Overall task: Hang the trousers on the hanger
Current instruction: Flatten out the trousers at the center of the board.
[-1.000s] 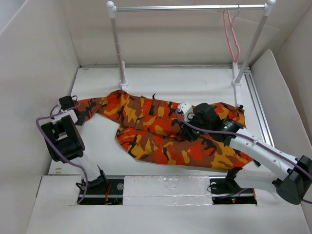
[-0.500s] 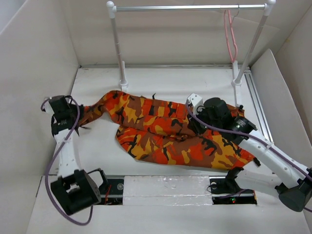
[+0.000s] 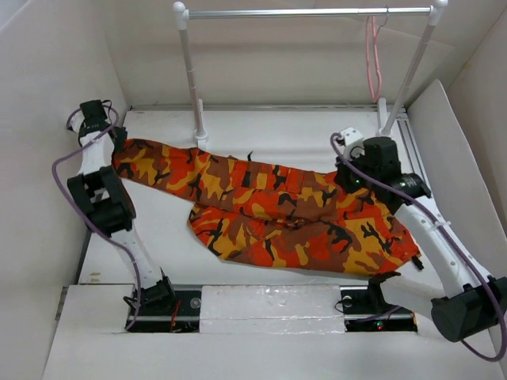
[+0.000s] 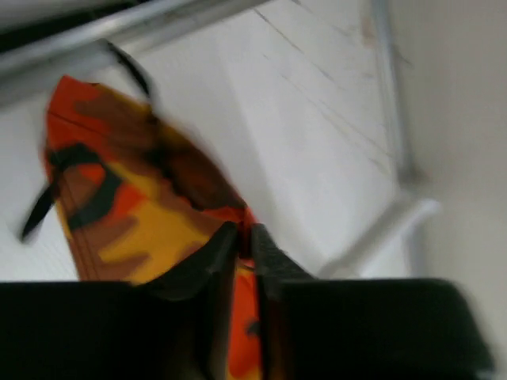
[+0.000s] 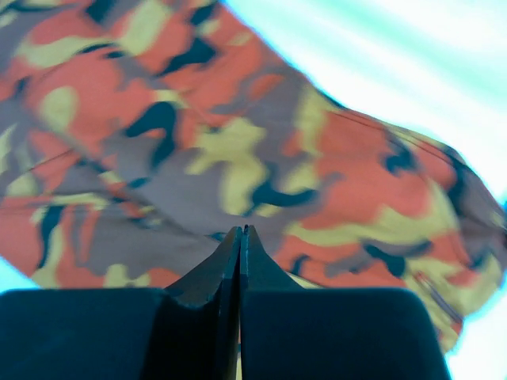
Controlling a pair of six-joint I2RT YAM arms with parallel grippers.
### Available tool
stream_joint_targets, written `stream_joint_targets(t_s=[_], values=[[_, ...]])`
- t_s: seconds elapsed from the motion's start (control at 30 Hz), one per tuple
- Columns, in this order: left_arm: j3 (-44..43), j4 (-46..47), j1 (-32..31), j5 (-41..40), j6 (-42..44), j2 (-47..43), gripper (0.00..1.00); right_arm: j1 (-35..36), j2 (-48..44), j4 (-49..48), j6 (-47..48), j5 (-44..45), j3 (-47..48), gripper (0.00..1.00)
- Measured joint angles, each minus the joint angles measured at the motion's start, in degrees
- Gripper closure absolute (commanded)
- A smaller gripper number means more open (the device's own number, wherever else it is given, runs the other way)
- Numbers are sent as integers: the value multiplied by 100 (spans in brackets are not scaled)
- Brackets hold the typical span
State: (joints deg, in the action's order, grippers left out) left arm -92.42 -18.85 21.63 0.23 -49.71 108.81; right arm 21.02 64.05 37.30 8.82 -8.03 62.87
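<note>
Trousers (image 3: 269, 214) across table (image 3: 277, 131), hanger (image 3: 372, 59) on rail (image 3: 301, 13)

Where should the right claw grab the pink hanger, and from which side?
Low on one sloping side wire of the hanger, well under the hook, approached from the near side by the right claw. It hangs edge-on from the rail, close to the right post, so that post probably blocks a sideways approach.

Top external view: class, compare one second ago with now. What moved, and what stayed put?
The left pincer, slightly open around the trousers' edge, swung to the far-left corner, dragging that leg out straight. The right pincer moved over the cloth towards the right post. The hanger stayed on the rail; the trousers' middle stayed flat.
</note>
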Motion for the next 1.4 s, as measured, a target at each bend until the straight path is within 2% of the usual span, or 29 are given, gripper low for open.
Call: stream_joint_targets(t_s=[0.07,0.1,0.17,0.2,0.23,0.27,0.37,0.4,0.47,0.67,0.87,1.0,1.07,1.1,1.13,1.17,1.2,1.4], values=[[-516,-184,-101,-249,238,658,67,-511,-129,-33,-15,-127,-111,100],[-564,-247,-146,-304,328,791,56,-723,-188,-50,-22,-153,-179,100],[-490,-389,-240,-330,442,835,47,-1231,-267,-50,-72,-238,-332,98],[-363,-358,-286,-315,474,741,43,-1445,-280,-48,-109,-264,-400,91],[-188,-302,-321,-273,498,603,42,-1694,-282,-74,-146,-302,-470,83],[61,-199,-348,-229,503,413,42,-1943,-282,-129,-184,-361,-549,65],[990,120,-522,-190,538,-428,44,-2693,-236,-374,-354,-557,-807,39],[1287,236,-660,-223,555,-745,44,-2806,-214,-404,-372,-610,-831,34],[1755,437,-1086,-273,579,-1276,44,-3462,85,-664,-522,-774,-925,31],[2835,1014,-3069,-323,636,-2317,45,-4581,1213,-1412,-754,-942,-946,23],[3823,1082,-3814,-138,627,-2927,46,-5062,2529,-1792,-758,-1145,-890,20],[4356,951,-3886,-9,721,-3578,46,-5108,2992,-1930,-837,-1397,-907,23],[4529,723,-3884,-83,811,-3956,47,-5108,3047,-2135,-951,-1600,-1019,43],[4577,603,-3882,-133,857,-4116,47,-5119,3047,-2269,-1036,-1707,-1102,57],[4621,501,-3864,-177,896,-4260,47,-5123,3047,-2382,-1128,-1810,-1187,85],[4662,428,-3829,-184,931,-4374,47,-5139,3047,-2505,-1217,-1897,-1272,94],[4699,365,-3781,-168,955,-4448,47,-5165,3042,-2601,-1331,-1945,-1338,99],[4804,-149,-3536,-140,970,-4387,48,-5294,2468,-2527,-1727,-1759,-1261,100]])
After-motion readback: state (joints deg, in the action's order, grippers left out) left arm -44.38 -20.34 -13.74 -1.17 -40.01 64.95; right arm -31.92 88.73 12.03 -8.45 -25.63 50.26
